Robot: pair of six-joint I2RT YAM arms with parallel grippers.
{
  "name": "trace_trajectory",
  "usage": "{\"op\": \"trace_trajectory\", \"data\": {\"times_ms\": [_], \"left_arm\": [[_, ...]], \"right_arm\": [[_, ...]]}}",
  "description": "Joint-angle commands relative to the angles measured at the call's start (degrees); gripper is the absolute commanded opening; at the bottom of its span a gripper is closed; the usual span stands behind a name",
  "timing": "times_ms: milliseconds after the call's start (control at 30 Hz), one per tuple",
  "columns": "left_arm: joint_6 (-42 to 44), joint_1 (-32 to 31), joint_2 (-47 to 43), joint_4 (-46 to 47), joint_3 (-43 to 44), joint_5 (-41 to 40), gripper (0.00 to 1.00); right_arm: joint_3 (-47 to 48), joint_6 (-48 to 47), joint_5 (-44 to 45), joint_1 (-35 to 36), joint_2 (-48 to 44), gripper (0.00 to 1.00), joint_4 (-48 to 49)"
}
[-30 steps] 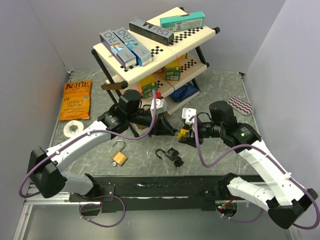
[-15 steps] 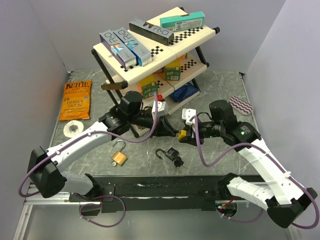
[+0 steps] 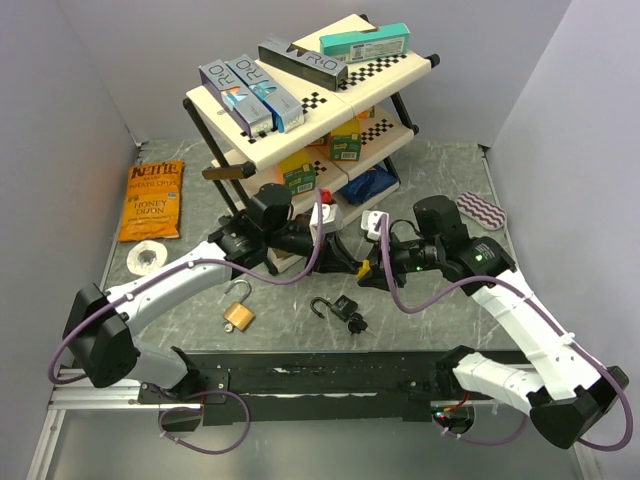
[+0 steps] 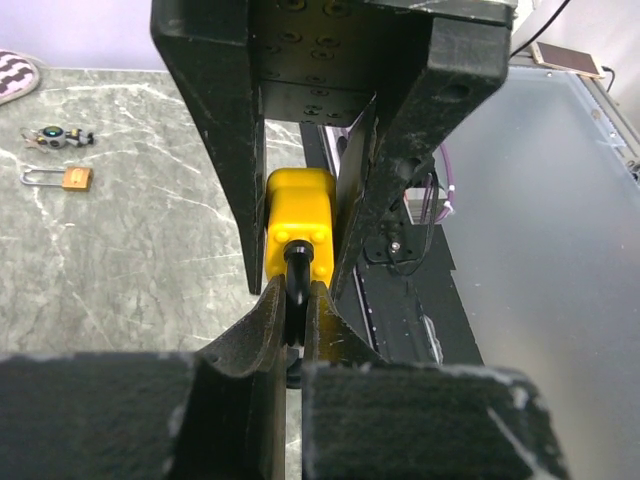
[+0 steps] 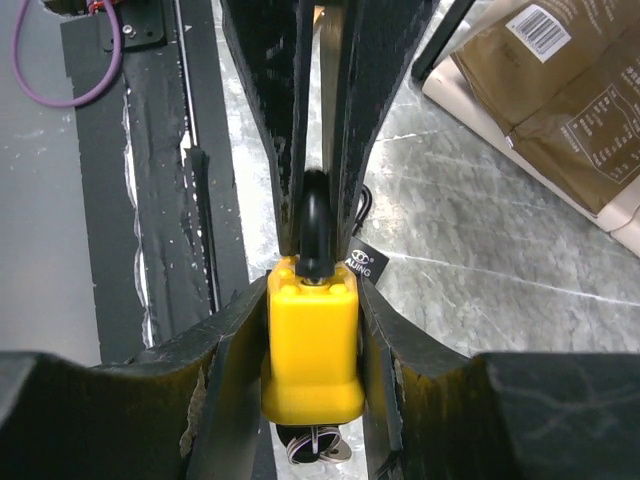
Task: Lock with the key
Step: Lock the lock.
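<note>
A yellow padlock is held in the air between the two grippers, in front of the shelf rack. My right gripper is shut on its yellow body. My left gripper is shut on its black shackle, which also shows in the right wrist view. Keys with a ring lie on the table below. In the left wrist view the yellow body sits between the right gripper's fingers.
A black padlock with an open shackle and a brass padlock lie on the table below. A shelf rack with boxes stands behind. A chip bag, a tape roll and a striped pad lie at the sides.
The left gripper has closed in on the right one a little. The left gripper has slid right onto the shackle while the right gripper keeps the yellow padlock.
</note>
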Motion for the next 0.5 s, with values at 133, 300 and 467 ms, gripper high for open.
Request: {"op": "trace_trajectory", "data": {"times_ms": [133, 300, 467], "left_arm": [[-1.5, -3.5, 3.9, 7.7, 0.4, 5.2, 0.01], [0.3, -4.2, 5.2, 6.0, 0.4, 6.6, 0.01], [0.9, -5.1, 6.0, 7.0, 0.1, 6.9, 0.01]], "right_arm": [[4.0, 1.1, -5.7, 2.1, 1.4, 0.0, 23.8], [4.3, 1.5, -6.3, 2.2, 2.0, 0.0, 26.5], [3.2, 2.4, -6.7, 2.6, 1.7, 0.0, 29.2]]}}
